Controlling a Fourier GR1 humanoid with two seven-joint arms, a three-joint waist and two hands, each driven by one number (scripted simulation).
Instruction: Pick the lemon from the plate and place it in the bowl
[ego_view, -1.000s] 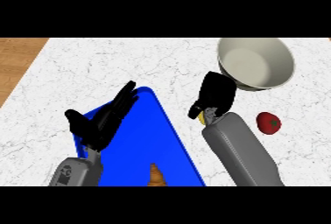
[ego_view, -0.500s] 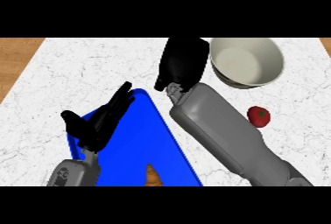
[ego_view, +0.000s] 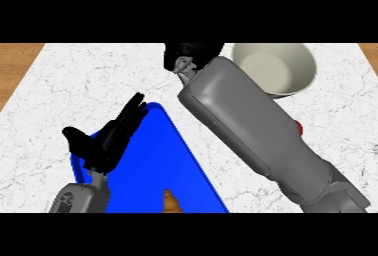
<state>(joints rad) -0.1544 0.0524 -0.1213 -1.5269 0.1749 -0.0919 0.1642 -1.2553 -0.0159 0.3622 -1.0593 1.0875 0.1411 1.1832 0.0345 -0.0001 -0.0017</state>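
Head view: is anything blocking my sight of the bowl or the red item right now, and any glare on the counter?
Head view: the right forearm crosses the frame, covering the bowl's near rim and nearly all of the red item; the right hand is cut by the top edge. No glare on the marble counter; lighting is even.

Bowl (ego_view: 275, 67) at far right of counter (ego_view: 88, 75), behind everything else. Right hand (ego_view: 190, 54) just left of bowl, at far edge of view; forearm running diag. from lower right, hiding most of a small obj. (ego_view: 298, 127) on counter. Plate (ego_view: 159, 165) at near left-centre. Left hand (ego_view: 103, 142) over plate's left edge. Small item (ego_view: 170, 202) on plate's near part.
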